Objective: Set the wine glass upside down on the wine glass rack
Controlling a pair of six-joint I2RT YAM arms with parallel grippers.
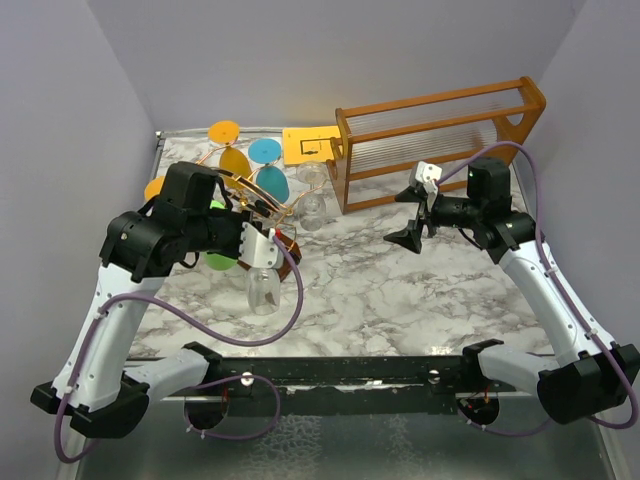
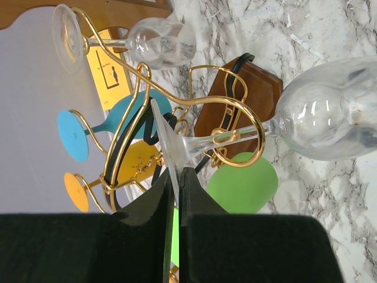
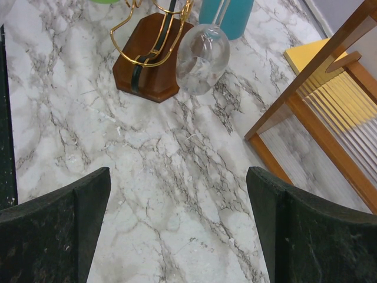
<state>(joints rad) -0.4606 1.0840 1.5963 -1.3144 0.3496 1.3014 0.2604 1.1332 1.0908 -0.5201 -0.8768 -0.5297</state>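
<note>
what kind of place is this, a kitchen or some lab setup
Probably a robot test cell, not a kitchen: plain grey walls box in a marble-patterned table, a left arm and right arm are bolted at its near edge, and the wine glass rack stands staged as a prop.

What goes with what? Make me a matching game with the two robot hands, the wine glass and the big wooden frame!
Things:
1. left gripper
2. right gripper
3. wine glass
4. wooden frame

States:
A. wide open, holding nothing
B. orange-brown, with clear rods
C. shut on the glass's foot
D. clear, stem through a gold loop of the wine glass rack

Pairs: 1-C, 2-A, 3-D, 4-B
</note>
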